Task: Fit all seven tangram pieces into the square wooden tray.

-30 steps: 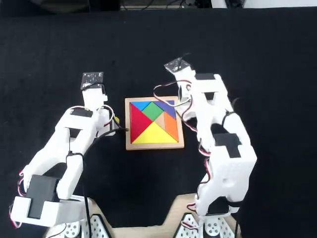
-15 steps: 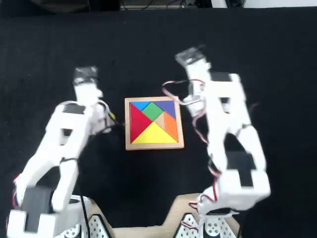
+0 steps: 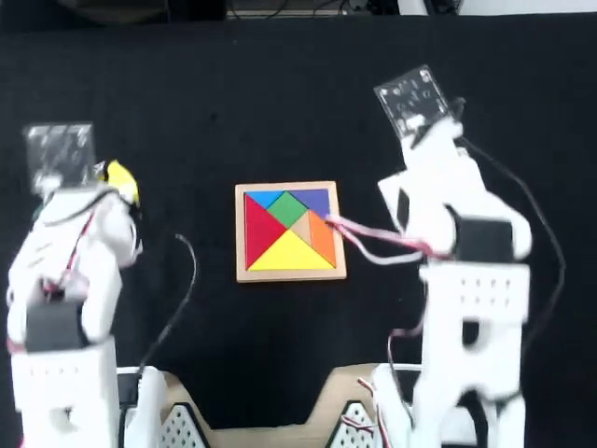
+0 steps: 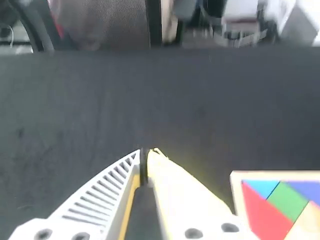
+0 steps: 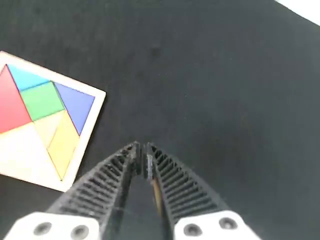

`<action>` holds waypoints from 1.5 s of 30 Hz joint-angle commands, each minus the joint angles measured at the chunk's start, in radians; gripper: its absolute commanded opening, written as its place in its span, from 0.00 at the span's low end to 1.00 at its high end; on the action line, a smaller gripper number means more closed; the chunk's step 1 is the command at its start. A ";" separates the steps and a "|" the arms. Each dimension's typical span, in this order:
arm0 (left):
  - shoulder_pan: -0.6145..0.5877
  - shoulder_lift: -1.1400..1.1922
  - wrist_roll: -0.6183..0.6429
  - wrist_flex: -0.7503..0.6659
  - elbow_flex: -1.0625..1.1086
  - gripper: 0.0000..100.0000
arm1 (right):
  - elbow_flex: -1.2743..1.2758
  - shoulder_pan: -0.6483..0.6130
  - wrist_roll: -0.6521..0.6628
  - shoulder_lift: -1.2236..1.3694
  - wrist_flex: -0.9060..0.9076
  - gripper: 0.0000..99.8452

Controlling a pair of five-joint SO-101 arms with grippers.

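Observation:
The square wooden tray lies mid-table with all seven pieces flat inside: red triangle, yellow triangle, green square, orange piece, light blue, dark blue and tan ones. My left gripper is shut and holds nothing, over bare cloth beside the tray. In the high view its yellow finger sits well left of the tray. Shut and holding nothing too, my right gripper hangs over the cloth off the tray's right side. The right arm stands to the tray's right.
Black cloth covers the table with open room all around the tray. Pink and white cables from the right arm hang over the tray's right edge. The arm bases stand at the near edge.
Both arms have drawn back from the tray: the left swung out to the left, the right out to the right. The pieces stayed put.

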 commanded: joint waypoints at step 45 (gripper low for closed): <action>-0.013 -0.678 -0.086 -0.203 0.915 0.03 | 1.244 0.008 -0.110 -1.006 -0.611 0.01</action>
